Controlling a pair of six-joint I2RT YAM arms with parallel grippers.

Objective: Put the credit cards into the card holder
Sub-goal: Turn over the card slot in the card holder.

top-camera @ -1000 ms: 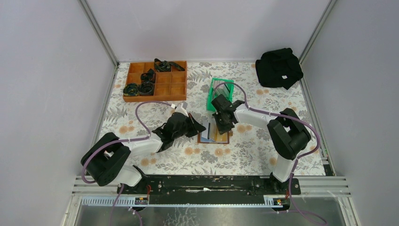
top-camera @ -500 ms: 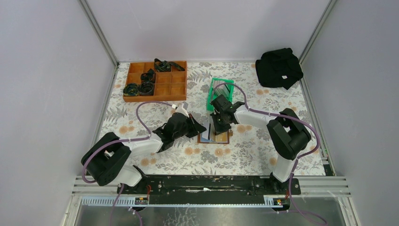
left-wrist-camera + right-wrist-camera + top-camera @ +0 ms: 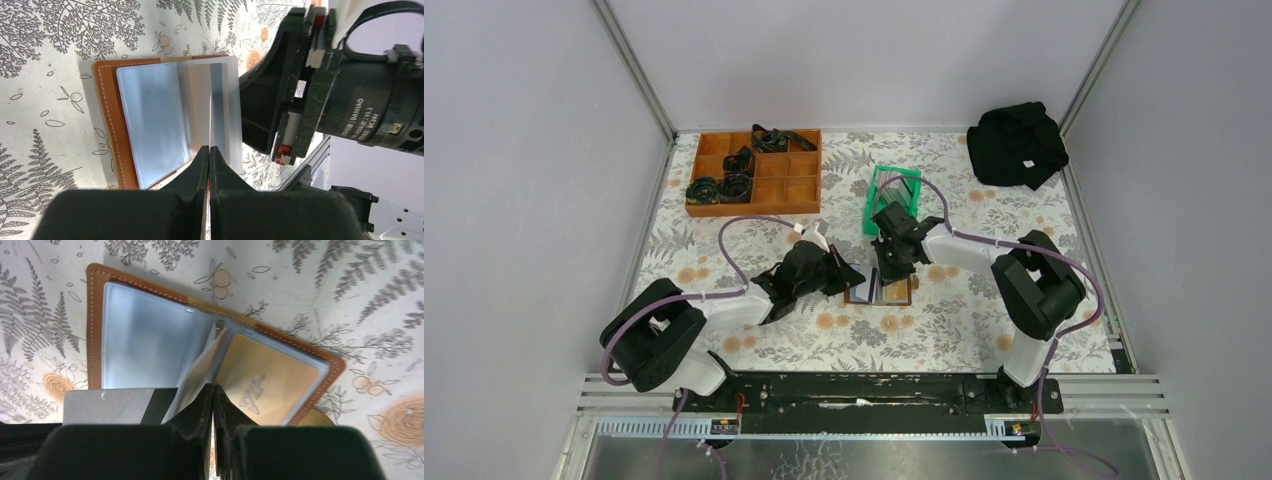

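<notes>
jaws of the right gripper (image 3: 213, 388) pinch a clear sleeve (image 3: 200, 371) upright, exposing a pocket; left gripper (image 3: 208, 151) jaws clamp a grey card (image 3: 117, 405) aimed there. card holder (image 3: 106, 125) lies open mid-bench, toward the near edge, yellow card (image 3: 265, 377) already sleeved.

Both arms reach forward and inward, wrists low. The left gripper (image 3: 209, 149) has its fingers pressed together (only a hairline shows between them). Just opposite it, the right gripper (image 3: 213, 387) is likewise closed.
</notes>
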